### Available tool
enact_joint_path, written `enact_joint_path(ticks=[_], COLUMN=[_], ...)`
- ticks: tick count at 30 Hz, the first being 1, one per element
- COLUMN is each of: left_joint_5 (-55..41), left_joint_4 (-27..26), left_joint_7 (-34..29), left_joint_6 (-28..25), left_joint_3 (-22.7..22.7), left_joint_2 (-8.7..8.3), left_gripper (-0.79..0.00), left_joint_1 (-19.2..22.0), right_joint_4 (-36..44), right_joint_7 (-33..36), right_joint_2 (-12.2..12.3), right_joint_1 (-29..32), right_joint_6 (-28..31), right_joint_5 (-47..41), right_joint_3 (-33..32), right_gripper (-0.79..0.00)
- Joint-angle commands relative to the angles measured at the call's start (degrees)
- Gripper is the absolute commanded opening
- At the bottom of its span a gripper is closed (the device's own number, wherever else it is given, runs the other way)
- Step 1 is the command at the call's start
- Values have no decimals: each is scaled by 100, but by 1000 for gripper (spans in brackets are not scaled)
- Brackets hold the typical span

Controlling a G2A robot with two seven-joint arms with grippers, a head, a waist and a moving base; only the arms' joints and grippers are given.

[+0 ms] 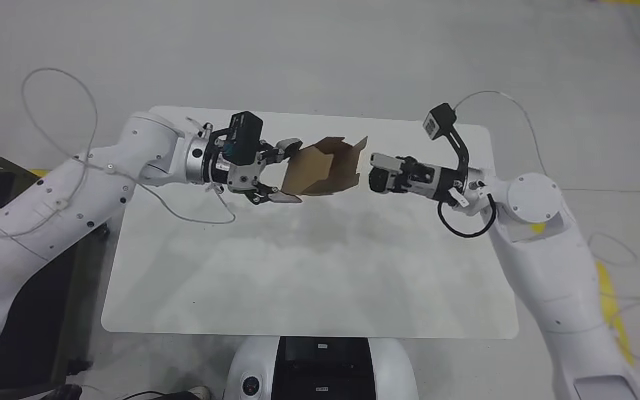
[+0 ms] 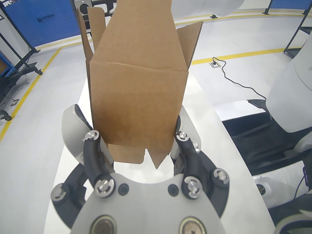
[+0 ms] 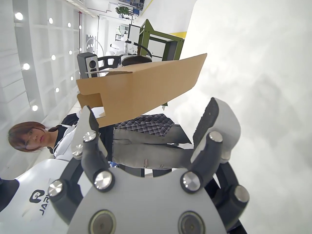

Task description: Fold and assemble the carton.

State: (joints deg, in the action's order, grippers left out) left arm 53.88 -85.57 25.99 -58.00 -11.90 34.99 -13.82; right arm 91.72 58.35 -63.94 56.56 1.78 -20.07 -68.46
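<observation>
A brown cardboard carton [image 1: 322,168] hangs above the white table [image 1: 300,280], held up as an open sleeve with its end flaps spread. My left gripper [image 1: 285,172] is shut on the carton [image 2: 136,93] at its left end, one finger on each side wall. The flaps at the far end [image 2: 143,3] stand unfolded. My right gripper [image 1: 372,172] is just right of the carton's open end, open, with nothing between its fingers [image 3: 209,120]. In the right wrist view the carton [image 3: 146,86] sits a short way beyond the fingertips, apart from them.
The white table's far edge [image 1: 320,118] runs just behind the carton. A thin cable [image 1: 190,212] hangs in a loop beside the left arm. A person stands beyond the table in the right wrist view, touching nothing.
</observation>
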Motion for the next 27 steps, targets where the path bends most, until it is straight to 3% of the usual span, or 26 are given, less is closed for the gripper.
enact_joint_path(ticks=[1,9,14,27], left_joint_5=[37,142,141,130], left_joint_4=[34,91,165,309], left_joint_7=[53,95,38,47], left_joint_6=[0,0,0,0], left_joint_3=[101,216,216,216], left_joint_2=[10,112,187,347], left_gripper=[-785,-785,-785,-785], left_joint_1=[74,191,202,237], right_joint_4=[17,-22,-20,-82], right_joint_7=[49,72,124,108], right_joint_2=[-5,-33,-41,-55], right_joint_1=[-41,-189,-255,-372], right_joint_6=[-4,-36,-44,-50], right_joint_5=[3,36,29,28], right_joint_3=[53,255,326,428], right_gripper=[-111,-160,-120,-175])
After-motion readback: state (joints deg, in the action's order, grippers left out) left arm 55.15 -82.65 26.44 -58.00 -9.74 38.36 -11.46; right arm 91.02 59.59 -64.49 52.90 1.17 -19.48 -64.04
